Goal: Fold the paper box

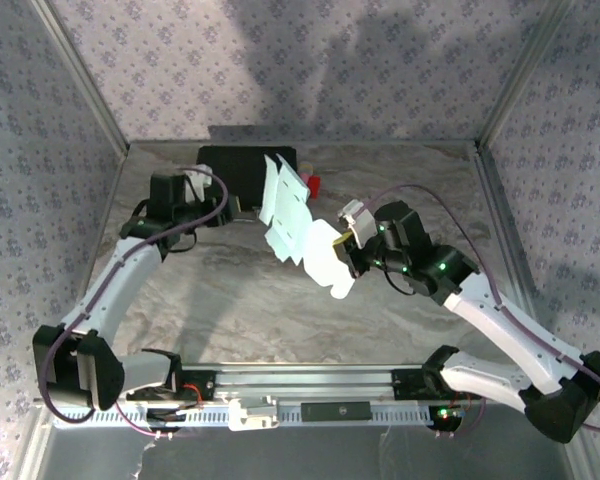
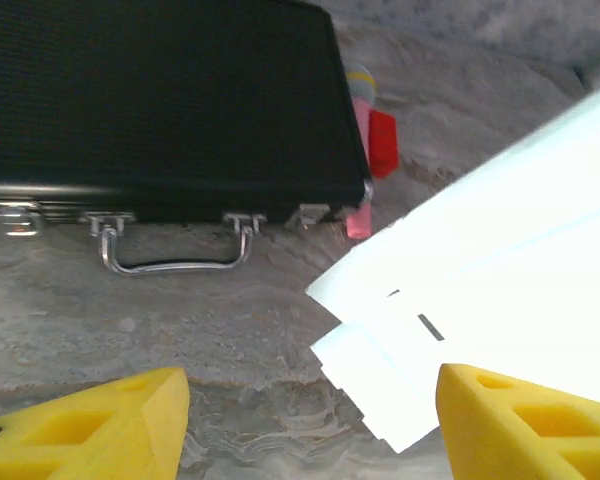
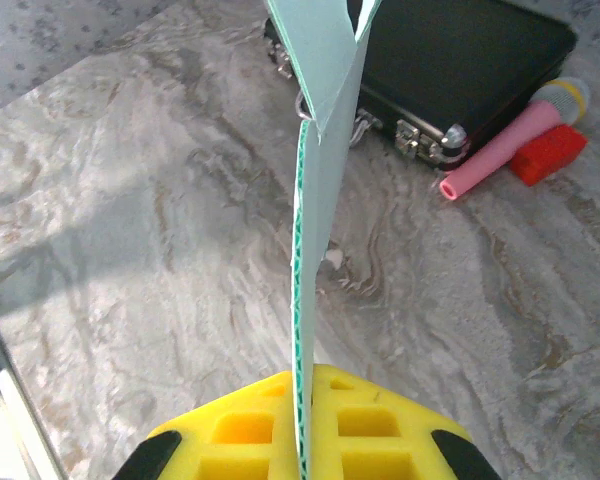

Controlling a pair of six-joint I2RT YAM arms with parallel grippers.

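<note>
The paper box is a pale blue flat blank with flaps, held up off the table and tilted, in the middle of the top view. My right gripper is shut on its lower right part; in the right wrist view the card runs edge-on up from between the closed yellow fingers of that gripper. My left gripper stands open just left of the blank. Its yellow fingers are wide apart, the gripper has only table between them, and the blank reaches in beside the right one.
A black case with a metal handle lies at the back, behind the left gripper. A pink tube and a red block lie by its right end. Grey marbled table spreads in front, with patterned walls on three sides.
</note>
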